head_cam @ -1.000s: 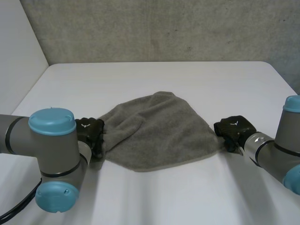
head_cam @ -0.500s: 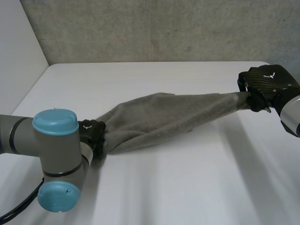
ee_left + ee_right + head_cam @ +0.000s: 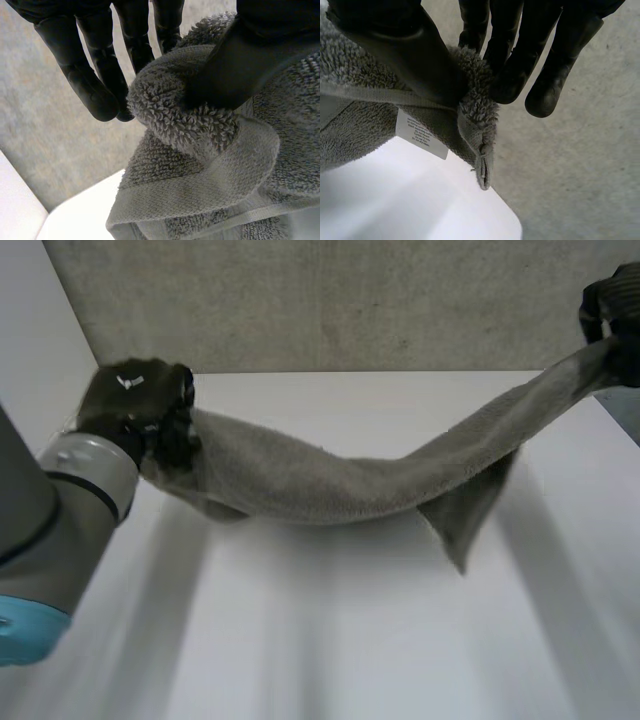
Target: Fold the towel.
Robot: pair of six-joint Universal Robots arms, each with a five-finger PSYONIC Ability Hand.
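towel [image 3: 340, 485]: plain grey-brown terry, flat woven border band | label [image 3: 421, 134]: white, small dark print | left robot hand [image 3: 135, 405]: black, small white mark | right robot hand [image 3: 612, 302]: black | surface [image 3: 330, 640]: plain white | wall [image 3: 350, 300]: mottled grey | left arm [image 3: 60, 500]: grey | cap [image 3: 25, 635]: light blue

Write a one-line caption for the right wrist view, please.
Right hand pinches the grey towel near a corner, white label showing, over the white table.

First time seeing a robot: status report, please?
Left robot hand pinching one towel end, right robot hand the other. Towel slung between, sagging. Nothing in the way.
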